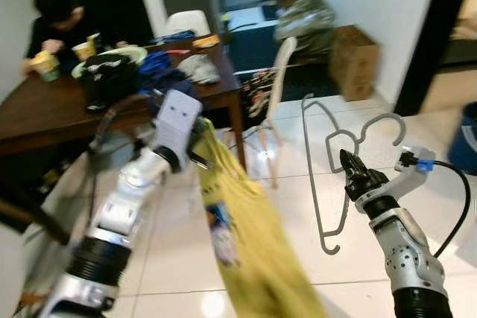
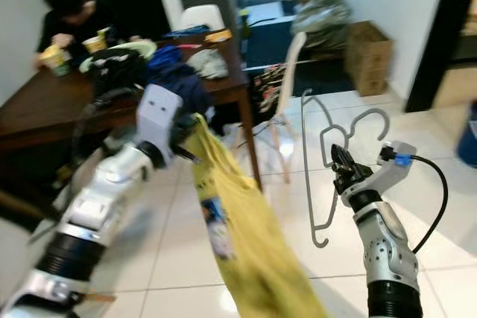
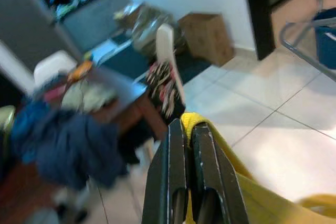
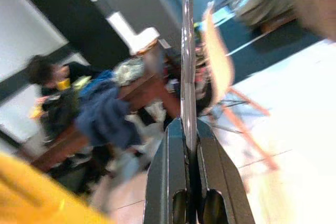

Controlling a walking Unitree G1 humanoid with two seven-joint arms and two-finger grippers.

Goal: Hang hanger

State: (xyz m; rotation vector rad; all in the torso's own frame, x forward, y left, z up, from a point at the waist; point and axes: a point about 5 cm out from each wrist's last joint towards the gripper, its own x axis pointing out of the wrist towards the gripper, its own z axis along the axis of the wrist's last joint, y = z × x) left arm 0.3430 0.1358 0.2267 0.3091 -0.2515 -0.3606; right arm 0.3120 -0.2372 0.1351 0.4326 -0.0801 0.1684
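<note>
Yellow shirt (image 1: 246, 236) clamped in left gripper (image 3: 190, 129); right gripper (image 4: 188, 129) jaws clenched on hanger (image 1: 328, 161) (wrist views confirm).

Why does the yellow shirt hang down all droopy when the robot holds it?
The shirt is probably soft and floppy: it sags from the left gripper, pinched at one edge. It likely swings easily. The hanger in the right gripper keeps its shape, so it's probably stiff.

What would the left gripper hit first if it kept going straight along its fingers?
Probably the wooden table piled with blue clothes, by the left wrist view. The left gripper, shut on the yellow garment, points at that corner; the tilted chair stands just beyond. Depth is unclear.
</note>
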